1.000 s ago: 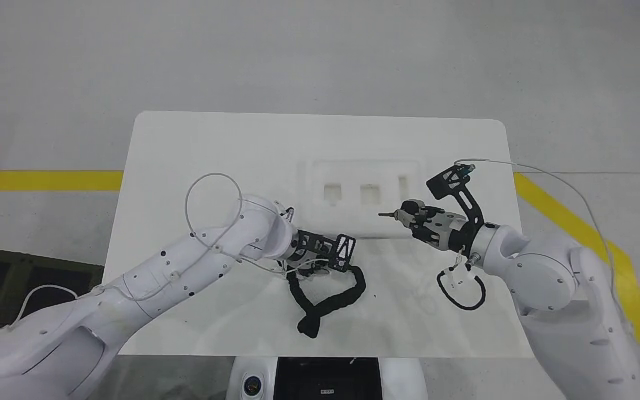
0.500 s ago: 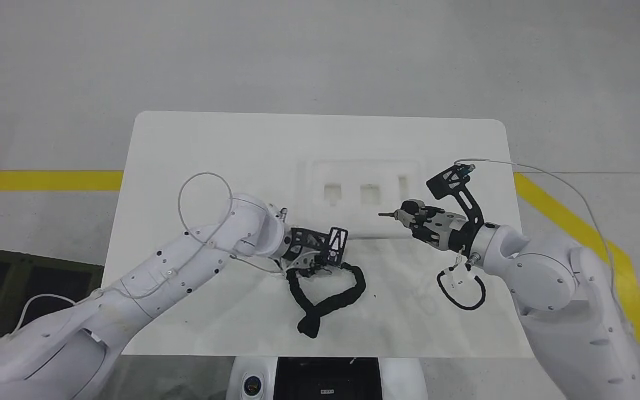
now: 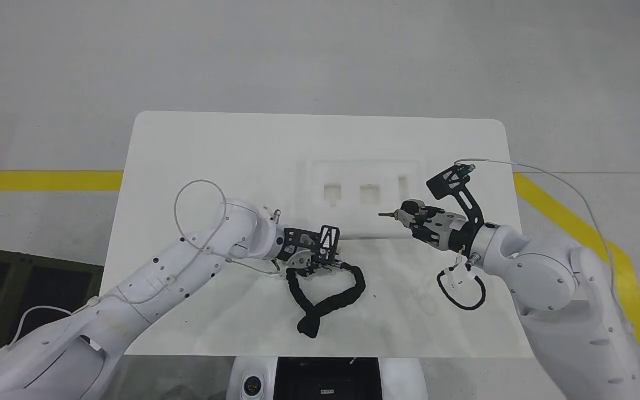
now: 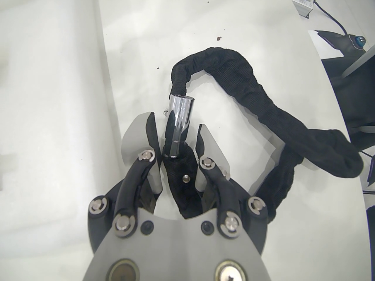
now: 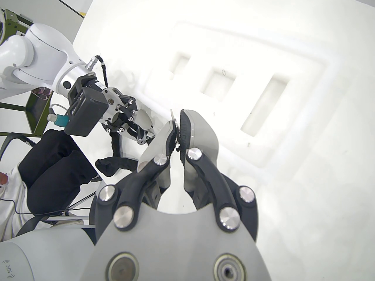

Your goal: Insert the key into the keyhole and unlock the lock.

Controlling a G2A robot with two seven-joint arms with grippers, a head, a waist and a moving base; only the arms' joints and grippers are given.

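Ok, from the left: L arm stretches across the near-left part of the white table (image 3: 180,150), w/ the L gripper (image 3: 322,245) low over the tabletop, approx mid-table. Its fingers (image 4: 151,135) are parted and straddle the lock (image 4: 178,115), specifically its chrome cyl (image 4: 177,124). One finger sits right against the cyl's hex end, though whether it touches is hard to tell. The other stands off w/ a clear gap, so no grip on it. Cyl lies on the table between the two fingers, and its far end runs into the chain (image 4: 263,103), which wears a black fabric sleeve. Chain arcs away from the cyl, bends back on itself and trails toward the table's near edge, all of it resting on the tabletop. Seen from the R wrist cam, a small round metal end face shows between the L fingers, turned toward the other arm. Beyond the lock, farther from the robot, a white foam tray (image 3: 345,168) w/ three rectangular recesses lies on the table. Right of the lock and well apart from it is the key (image 5: 173,117): a thin blade sticking out of the R gripper (image 3: 402,213), pointing left toward the L gripper. R fingers (image 5: 199,135) are pressed together on the key, pinching it at the very tips. That gripper sits at the tray's near edge, toward the tray's right end, w/ the R arm running off to the table's near-right side.
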